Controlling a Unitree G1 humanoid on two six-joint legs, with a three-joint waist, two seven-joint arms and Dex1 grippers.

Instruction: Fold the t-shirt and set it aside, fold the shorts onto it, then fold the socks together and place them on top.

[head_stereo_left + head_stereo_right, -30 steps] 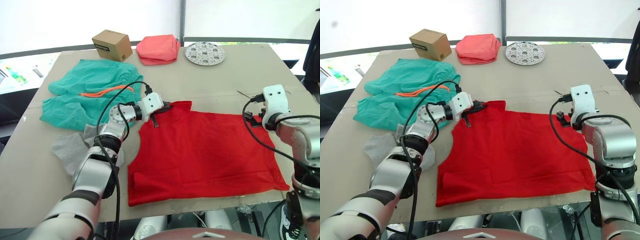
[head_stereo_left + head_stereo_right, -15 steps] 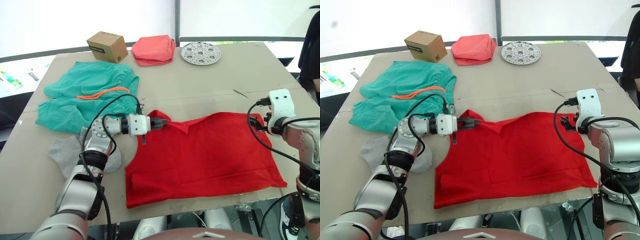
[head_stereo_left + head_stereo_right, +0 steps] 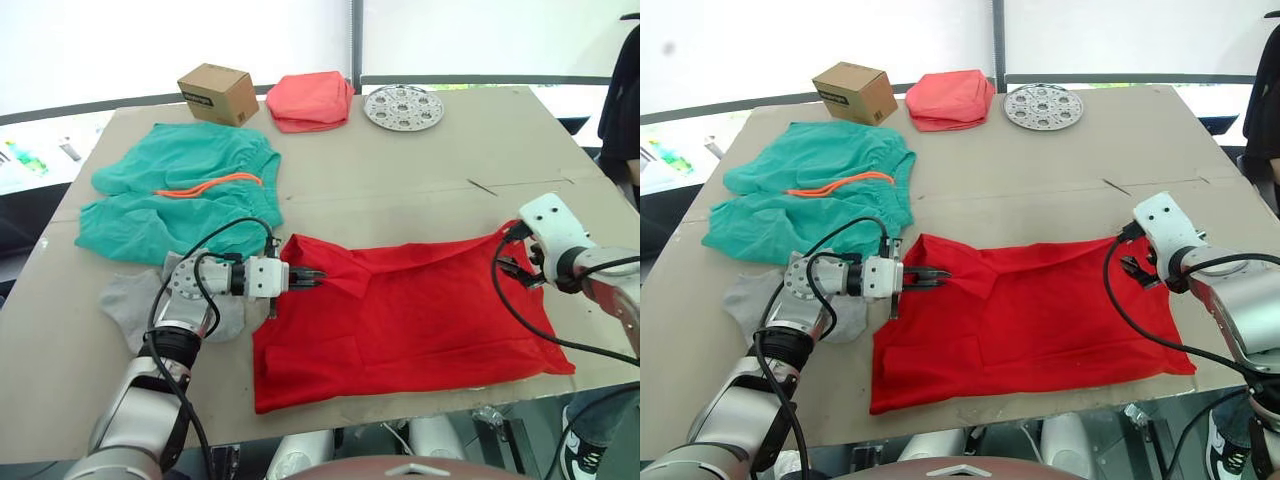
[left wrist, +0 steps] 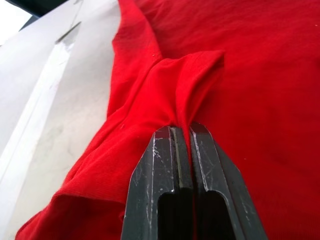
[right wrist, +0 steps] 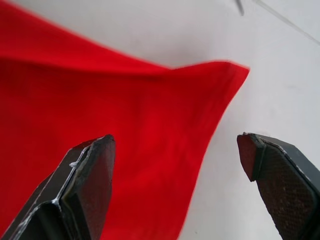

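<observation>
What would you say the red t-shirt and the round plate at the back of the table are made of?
The t-shirt looks like soft matt knit, probably cotton: it bunches where the left gripper pinches it. The plate looks like shiny metal, with holes.

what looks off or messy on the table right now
The t-shirt lies uneven: its far left edge is bunched and pinched in the left gripper, while the right gripper hangs open over the far right corner, gripping nothing. The socks lie loosely beside the shorts.
</observation>
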